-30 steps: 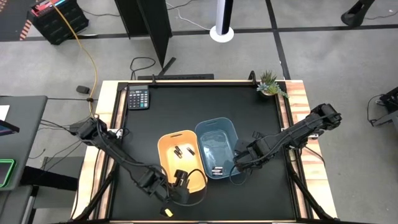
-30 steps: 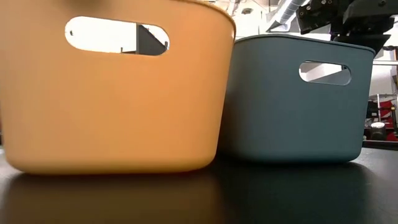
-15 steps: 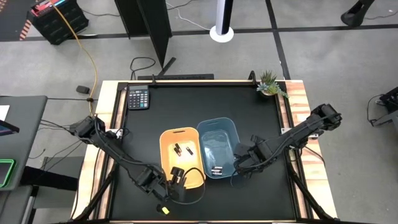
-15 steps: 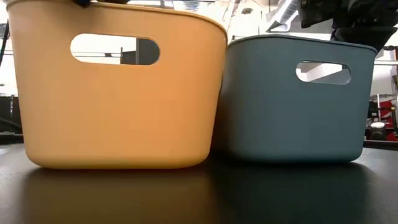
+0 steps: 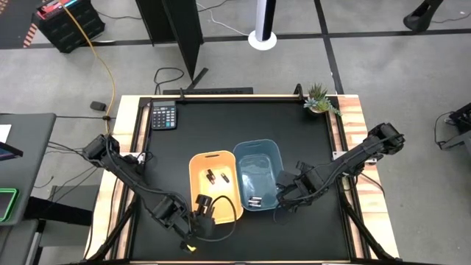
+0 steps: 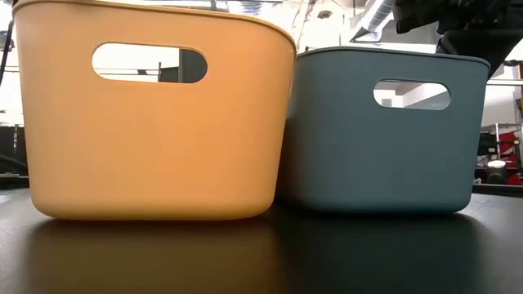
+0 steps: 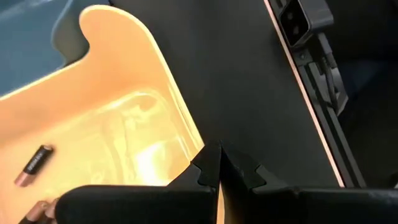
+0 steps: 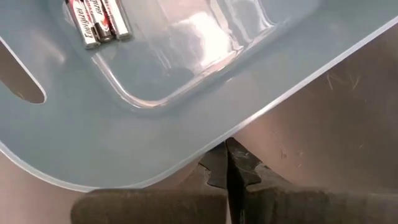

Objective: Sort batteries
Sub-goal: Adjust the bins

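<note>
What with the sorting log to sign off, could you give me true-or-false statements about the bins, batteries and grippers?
The orange bin and blue bin stand side by side. True.
The silver batteries lie in the orange bin. False: they lie in the blue bin; the orange one holds dark batteries.
The left gripper has its jaws shut on the orange bin's rim. True.
The right gripper hangs free. False: it grips the blue bin's rim.

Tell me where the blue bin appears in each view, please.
High: blue bin, centre, right of the orange bin.
Low: right half, beside the orange bin.
Left wrist: only a corner.
Right wrist: fills most of it.
Shared landmark: the orange bin, except in the right wrist view.
</note>
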Available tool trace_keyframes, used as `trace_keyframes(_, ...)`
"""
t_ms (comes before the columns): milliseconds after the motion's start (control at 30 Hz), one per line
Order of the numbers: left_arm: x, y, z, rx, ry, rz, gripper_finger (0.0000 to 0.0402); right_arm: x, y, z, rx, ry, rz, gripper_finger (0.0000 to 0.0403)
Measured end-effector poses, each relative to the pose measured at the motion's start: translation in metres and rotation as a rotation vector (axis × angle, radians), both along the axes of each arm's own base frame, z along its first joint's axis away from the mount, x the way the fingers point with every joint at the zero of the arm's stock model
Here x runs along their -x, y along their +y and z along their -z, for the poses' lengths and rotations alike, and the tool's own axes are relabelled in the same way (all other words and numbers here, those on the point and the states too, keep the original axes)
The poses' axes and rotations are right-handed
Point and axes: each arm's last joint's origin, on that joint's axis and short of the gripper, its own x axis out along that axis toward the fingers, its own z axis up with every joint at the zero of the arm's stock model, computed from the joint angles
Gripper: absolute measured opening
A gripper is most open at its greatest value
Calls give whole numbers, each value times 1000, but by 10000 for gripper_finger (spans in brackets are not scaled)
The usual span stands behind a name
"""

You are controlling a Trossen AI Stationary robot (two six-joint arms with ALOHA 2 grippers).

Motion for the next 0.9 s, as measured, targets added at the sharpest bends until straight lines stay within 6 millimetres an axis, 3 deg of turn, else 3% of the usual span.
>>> trace_keyframes(900, 3, 13, 13, -68, 68, -99, 1, -1, 4, 0, -31, -18, 0, 8)
